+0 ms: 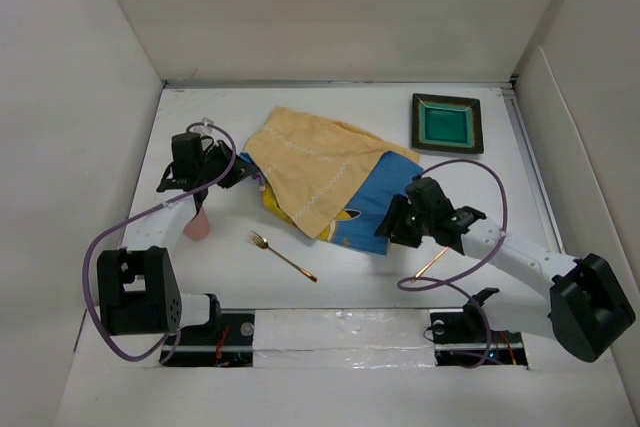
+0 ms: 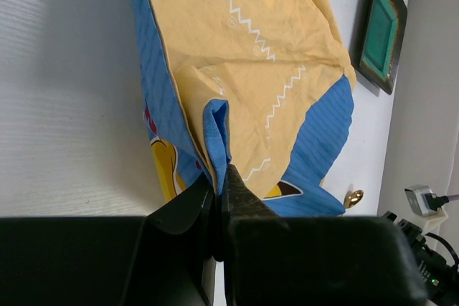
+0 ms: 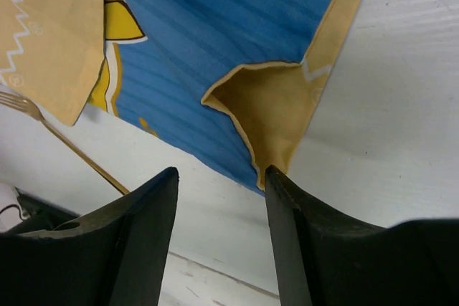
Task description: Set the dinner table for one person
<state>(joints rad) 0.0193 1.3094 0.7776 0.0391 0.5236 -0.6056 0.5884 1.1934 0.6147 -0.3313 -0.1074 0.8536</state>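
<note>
Left gripper (image 2: 221, 177) clamps placemat's (image 1: 320, 172) left edge, mid dinner table (image 1: 330, 107); right gripper (image 3: 221, 173) half open over flipped near-right corner. Should nip it low, then pull apart evenly w/ left to flatten.

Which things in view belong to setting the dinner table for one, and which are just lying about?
Job in hand: dinner table, placemat, green plate, gold fork, second gold utensil.

Lying about: purple cables; pink object, half hidden, cannot tell what it is.
</note>
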